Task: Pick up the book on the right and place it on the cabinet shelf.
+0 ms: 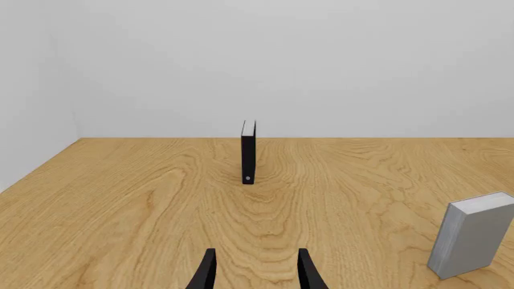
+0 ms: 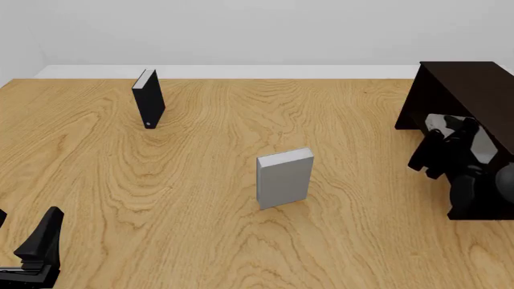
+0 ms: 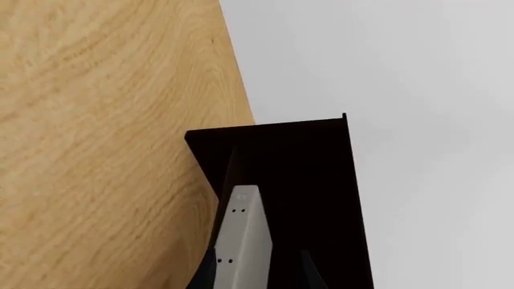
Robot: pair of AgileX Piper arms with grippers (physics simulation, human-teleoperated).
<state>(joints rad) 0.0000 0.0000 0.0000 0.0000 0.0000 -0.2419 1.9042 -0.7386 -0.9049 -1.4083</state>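
The grey book (image 3: 241, 238) stands edge-on inside the dark cabinet (image 3: 289, 156), between the fingers of my right gripper (image 3: 257, 274). It lies against one finger, and a dark gap shows before the other, so the jaws look open. In the front view the right gripper (image 2: 449, 144) reaches into the cabinet (image 2: 461, 78) at the table's right, and a grey strip of the book (image 2: 484, 146) shows past the arm. I cannot make out the cabinet shelf's surface in the dark interior. My left gripper (image 1: 257, 271) hangs open and holds nothing, near the front left corner (image 2: 23, 235).
A paler silvery-grey book (image 2: 284, 177) stands upright mid-table, also seen in the left wrist view (image 1: 473, 235). A thin black book (image 2: 148, 98) stands at the back left, straight ahead of the left gripper (image 1: 248, 152). A pale wall bounds the table's far edge.
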